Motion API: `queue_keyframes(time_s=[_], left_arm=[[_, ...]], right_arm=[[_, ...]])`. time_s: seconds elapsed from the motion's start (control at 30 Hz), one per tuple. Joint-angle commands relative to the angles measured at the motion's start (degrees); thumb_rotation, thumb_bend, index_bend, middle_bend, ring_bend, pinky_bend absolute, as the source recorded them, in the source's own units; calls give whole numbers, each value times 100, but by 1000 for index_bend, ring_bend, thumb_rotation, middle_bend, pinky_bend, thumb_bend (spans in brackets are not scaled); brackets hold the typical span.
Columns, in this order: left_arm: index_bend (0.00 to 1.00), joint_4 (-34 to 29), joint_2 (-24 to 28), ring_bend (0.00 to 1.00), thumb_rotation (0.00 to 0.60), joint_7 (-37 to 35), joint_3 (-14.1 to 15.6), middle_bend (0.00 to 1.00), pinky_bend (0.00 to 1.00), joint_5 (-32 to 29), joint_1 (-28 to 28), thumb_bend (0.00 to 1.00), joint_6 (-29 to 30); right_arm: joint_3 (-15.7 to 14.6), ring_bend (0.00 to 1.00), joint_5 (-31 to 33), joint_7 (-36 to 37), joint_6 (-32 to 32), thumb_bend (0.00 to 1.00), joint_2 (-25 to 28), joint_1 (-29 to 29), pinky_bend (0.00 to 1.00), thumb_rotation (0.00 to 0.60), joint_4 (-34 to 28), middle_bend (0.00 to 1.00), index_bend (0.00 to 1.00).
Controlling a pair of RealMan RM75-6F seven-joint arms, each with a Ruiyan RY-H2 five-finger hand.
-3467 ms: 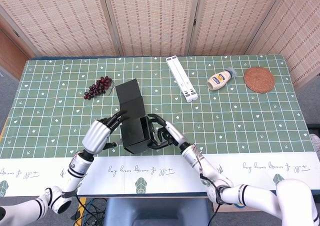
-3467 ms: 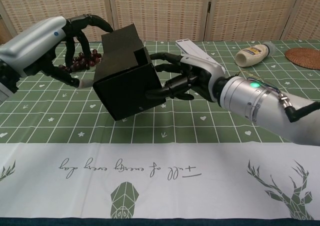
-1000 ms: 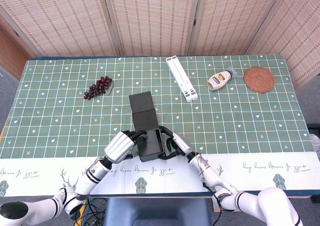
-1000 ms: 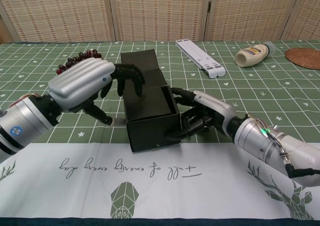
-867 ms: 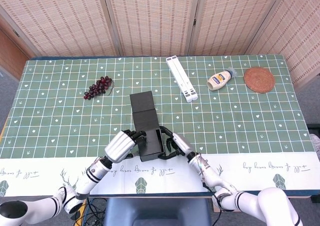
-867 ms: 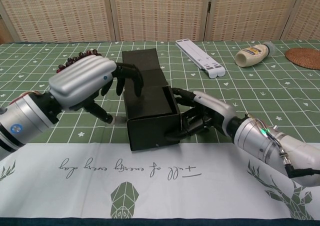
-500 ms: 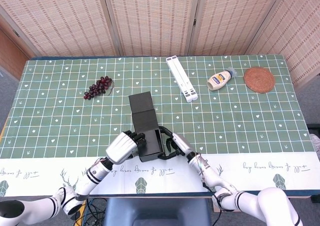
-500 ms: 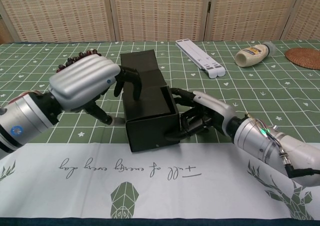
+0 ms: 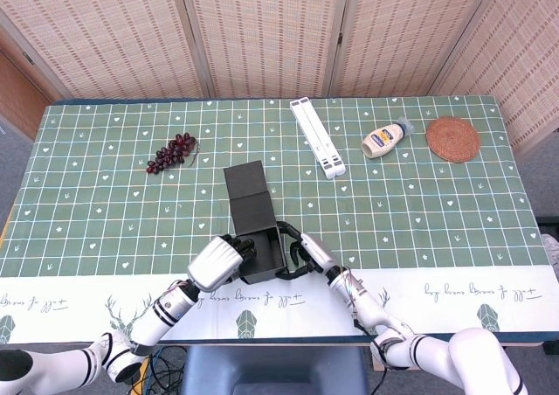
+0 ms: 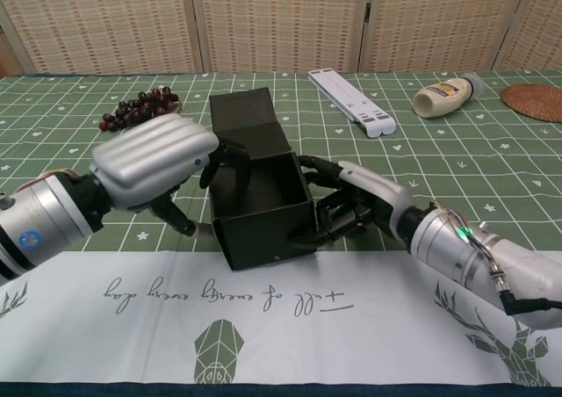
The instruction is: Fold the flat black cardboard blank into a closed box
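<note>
The black box (image 10: 259,191) is standing on the desk (image 9: 419,211) near its front edge, just above the white printed border of the cloth. It is already being held in box shape: four walls are raised and the top is open, and the lid flap (image 9: 244,185) is lying back, away from the robot, toward the middle of the desk.

The box is being steadied from both sides. The left hand (image 10: 158,164) is being pressed against the left wall, with its fingers curled over the upper rim and reaching into the opening. The right hand (image 10: 351,205) is being kept against the right wall, its fingers bent and touching the cardboard near the front corner. So both hands are closed around the box, neither is free.

The step in hand is judged to be the squaring of the body before closing. For the next move, one hand is probably being needed for the lid: the flap should be brought forward over the opening and tucked in, while the other hand is holding the body so it is not sliding. The fingers inside the rim must be taken out first.
</note>
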Motion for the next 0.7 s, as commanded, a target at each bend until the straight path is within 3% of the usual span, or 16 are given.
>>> queue_keyframes(time_s=[0.03,0.5,0.7], left_arm=[[483,-7,-3,564,600,41,3,412,628,-8,-18,29,-46],[503,-47,16,564,600,306,29,412,611,56,-159,30,-285],[526,41,-24,564,600,773,7,412,606,157,-174,30,-203]], right_arm=[[-5,721,-8,8,13,306,0,-5,928,600,8,336,94],[-26,721,-40,69,28,306,-21,4,928,600,50,336,94],[-36,721,-54,75,47,306,-20,1,927,600,59,336,94]])
